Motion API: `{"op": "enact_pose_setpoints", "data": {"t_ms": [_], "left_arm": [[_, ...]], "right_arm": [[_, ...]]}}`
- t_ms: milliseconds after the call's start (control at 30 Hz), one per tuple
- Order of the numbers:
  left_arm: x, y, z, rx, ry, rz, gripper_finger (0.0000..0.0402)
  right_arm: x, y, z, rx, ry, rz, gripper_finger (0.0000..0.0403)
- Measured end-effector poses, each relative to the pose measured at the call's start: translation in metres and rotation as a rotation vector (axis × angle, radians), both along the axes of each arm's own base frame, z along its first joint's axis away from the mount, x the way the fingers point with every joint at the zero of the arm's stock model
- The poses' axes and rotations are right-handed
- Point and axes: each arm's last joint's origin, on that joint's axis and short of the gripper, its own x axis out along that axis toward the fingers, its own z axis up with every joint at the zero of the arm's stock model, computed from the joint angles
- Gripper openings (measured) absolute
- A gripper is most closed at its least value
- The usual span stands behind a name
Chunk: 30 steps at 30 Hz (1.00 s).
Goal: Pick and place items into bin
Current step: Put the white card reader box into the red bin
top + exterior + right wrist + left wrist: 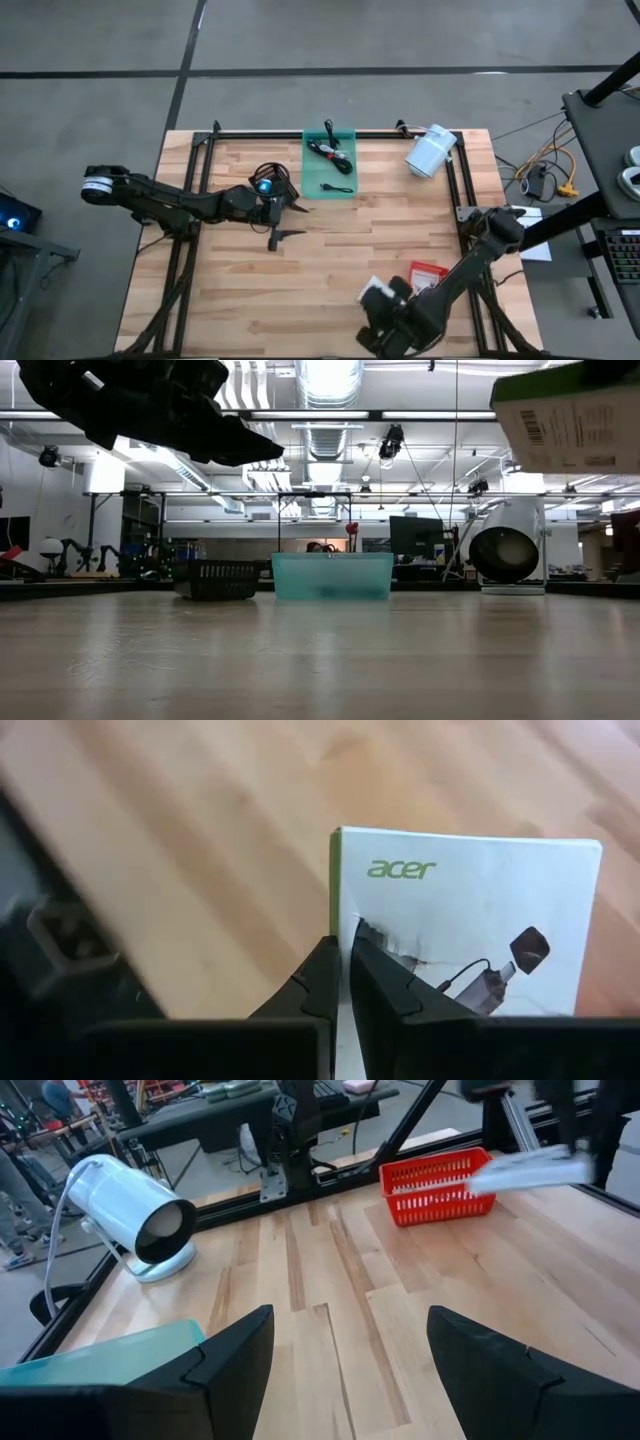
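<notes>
Right pincer [340, 970] pinched the flat white printed box [470, 920] by its edge, lifted off the tabletop [330, 260]; best kept level and carried slowly to the teal plastic bin [330, 165], while the left pincer [285, 222] waited spread.

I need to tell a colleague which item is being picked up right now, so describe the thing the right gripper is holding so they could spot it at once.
Start at the wooden table and go to its near edge, beside the red basket. There the right gripper is shut on the edge of a flat white packet. Unlike the black items in the teal bin, it is a white box with a green acer logo and a pictured adapter.
</notes>
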Motion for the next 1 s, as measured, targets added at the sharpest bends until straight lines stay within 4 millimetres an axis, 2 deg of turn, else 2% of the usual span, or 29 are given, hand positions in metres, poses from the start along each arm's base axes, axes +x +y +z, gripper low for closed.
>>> {"op": "enact_pose_setpoints", "data": {"t_ms": [233, 467, 633, 1000], "left_arm": [[0.000, 0.000, -0.001, 0.000, 0.007, 0.000, 0.0246], [0.000, 0.000, -0.001, 0.003, 0.007, 0.000, 0.0246], [0.000, 0.000, -0.001, 0.007, 0.005, -0.001, 0.0246], [0.000, 0.000, 0.000, 0.007, -0.004, -0.001, 0.0246]], "right_arm": [[-0.025, -0.025, 0.032, 0.089, 0.019, -0.410, 0.0009], [-0.044, -0.036, 0.038, 0.125, 0.199, -0.686, 0.0009], [-0.041, -0.036, 0.032, 0.149, 0.284, -0.759, 0.0009], [-0.041, -0.045, 0.014, 0.026, 0.388, -0.821, 0.0009]]}}
